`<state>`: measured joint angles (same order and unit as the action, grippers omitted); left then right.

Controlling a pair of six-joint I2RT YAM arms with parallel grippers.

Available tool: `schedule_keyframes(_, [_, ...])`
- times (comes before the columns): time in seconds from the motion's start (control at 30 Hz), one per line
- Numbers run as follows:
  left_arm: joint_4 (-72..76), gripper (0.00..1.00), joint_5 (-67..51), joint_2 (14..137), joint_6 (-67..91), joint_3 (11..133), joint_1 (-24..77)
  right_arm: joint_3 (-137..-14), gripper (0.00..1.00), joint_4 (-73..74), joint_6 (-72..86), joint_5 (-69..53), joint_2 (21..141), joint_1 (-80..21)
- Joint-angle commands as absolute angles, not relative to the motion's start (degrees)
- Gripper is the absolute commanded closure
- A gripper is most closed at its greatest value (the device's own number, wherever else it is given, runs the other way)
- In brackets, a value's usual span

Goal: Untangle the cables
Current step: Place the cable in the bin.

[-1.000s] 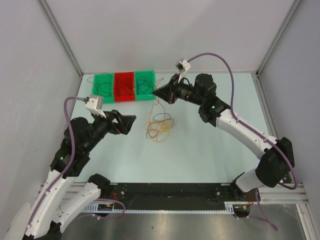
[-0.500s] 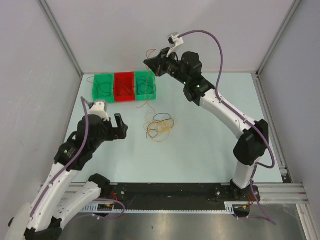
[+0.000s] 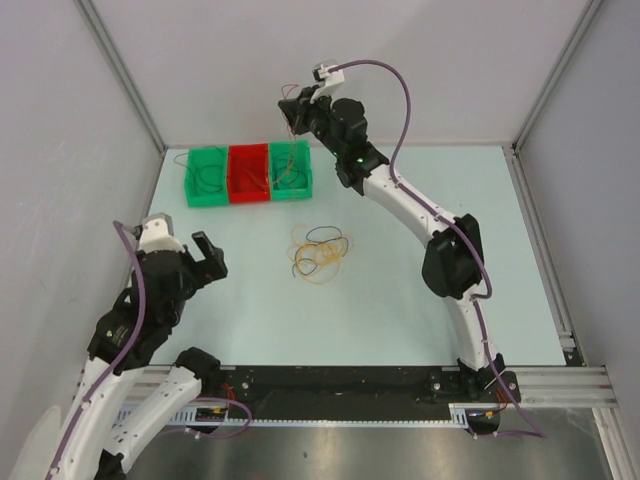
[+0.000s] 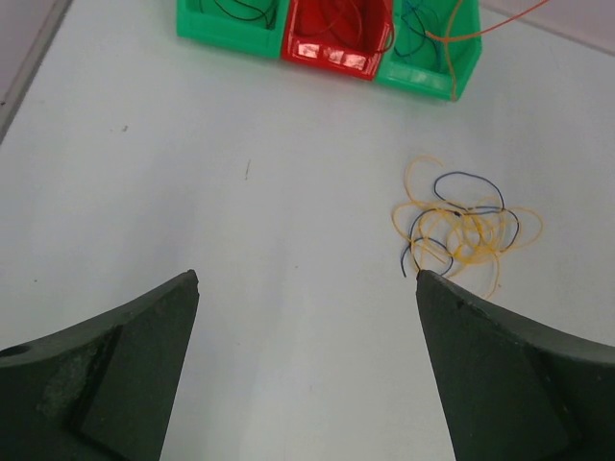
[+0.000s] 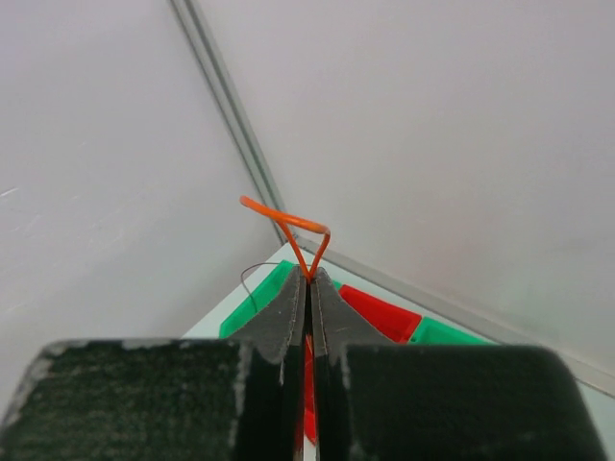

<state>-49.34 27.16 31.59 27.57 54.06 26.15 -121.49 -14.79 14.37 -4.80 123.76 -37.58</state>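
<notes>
Above bins (image 4: 332,60) now, right tool (image 5: 308,280), orange cable (image 5: 288,223)

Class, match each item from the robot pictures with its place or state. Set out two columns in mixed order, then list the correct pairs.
Column A
1. left claw
2. right claw
3. red bin
4. cable pile

Column B
a. between the green bins
b. shut on the orange cable
c. open, holding nothing
d. lying loose on the table

Pairs: 1-c; 2-b; 3-a; 4-d
</notes>
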Motion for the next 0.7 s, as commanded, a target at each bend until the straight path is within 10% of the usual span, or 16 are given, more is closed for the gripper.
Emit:
schedule_keyframes(0.0, [-50.88,0.00,32.42,29.10,30.58,54.93,25.14,-127.52,1.00,-22.23,10.99,-0.18,128.57,-37.27])
schedule_keyframes(0.67, [-50.27,0.03,31.64,29.44,30.41,54.14,23.29,-142.21,1.00,-32.96,7.64,1.85,145.02,-34.10])
